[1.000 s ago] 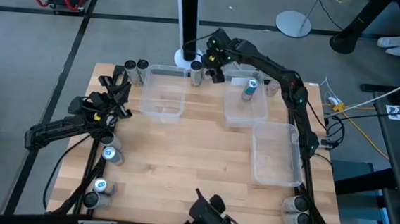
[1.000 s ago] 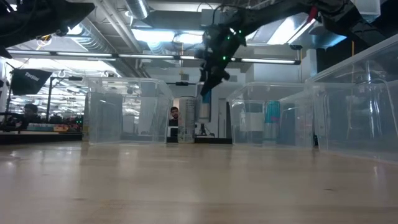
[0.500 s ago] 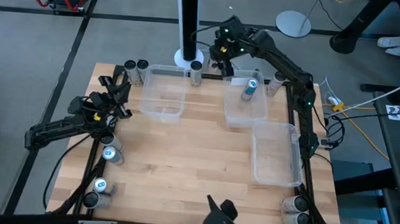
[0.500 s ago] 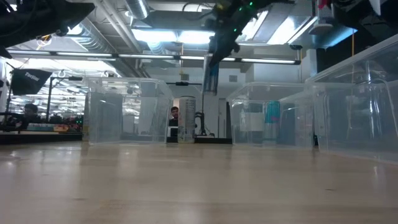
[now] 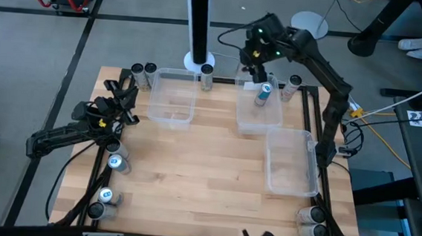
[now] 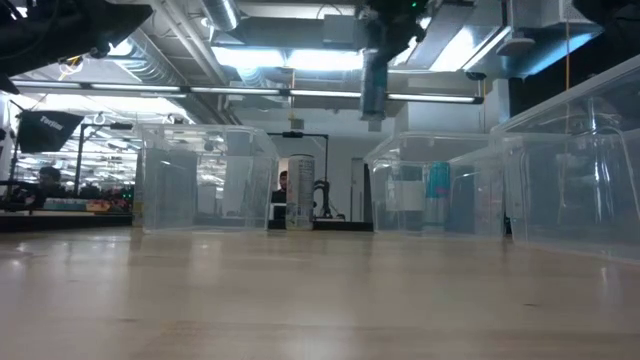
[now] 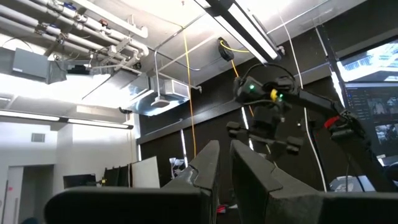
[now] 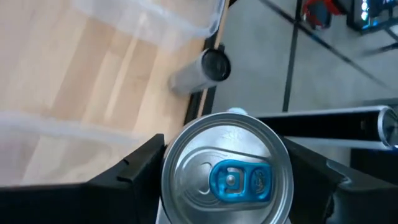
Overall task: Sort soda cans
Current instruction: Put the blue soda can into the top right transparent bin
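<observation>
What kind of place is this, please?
Probably a robotics lab or workshop: exposed ceiling pipes and ducts, long strip lights, and a wooden table with clear plastic bins and two dark robot arms.

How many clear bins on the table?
3: the left bin at the far edge, the middle bin beside it with a can inside, the right bin along the right edge. None look hidden.

Right tool hangs over the far edge of the middle bin, holding a can up off the worktop. One can sits inside that bin. Left tool waits at the left edge.
</observation>
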